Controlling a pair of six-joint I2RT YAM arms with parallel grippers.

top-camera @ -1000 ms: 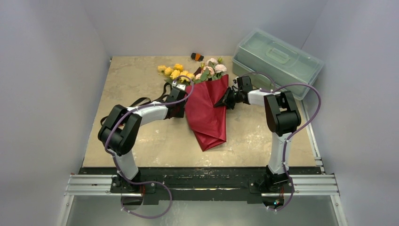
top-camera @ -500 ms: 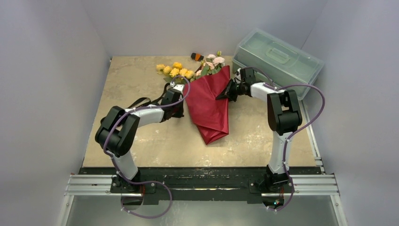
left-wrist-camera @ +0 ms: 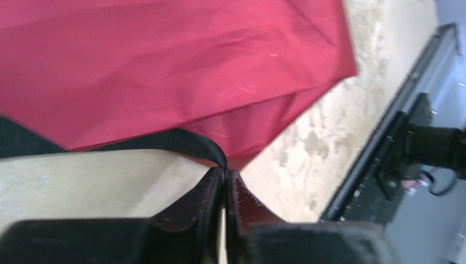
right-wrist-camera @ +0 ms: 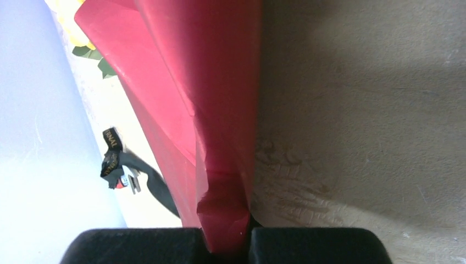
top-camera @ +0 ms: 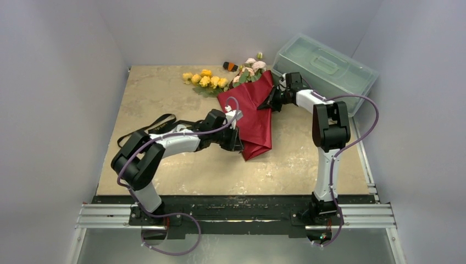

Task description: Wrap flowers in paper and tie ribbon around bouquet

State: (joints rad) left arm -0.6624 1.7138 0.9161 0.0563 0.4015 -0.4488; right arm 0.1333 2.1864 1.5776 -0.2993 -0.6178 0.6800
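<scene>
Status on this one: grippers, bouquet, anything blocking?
Left gripper shut on ribbon at paper's near tip. Right gripper shut on paper's edge near flowers. Ribbon not tied. Box close beside right gripper.

Pale grey walls point(top-camera: 60, 82), mottled beige tabletop point(top-camera: 148, 99)

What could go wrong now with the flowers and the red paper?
The right gripper pinches just an edge of the thin paper, so a pull could tear it. The yellow flowers lie outside the paper and might get left out. The left gripper barely holds the ribbon, which could slip.
</scene>
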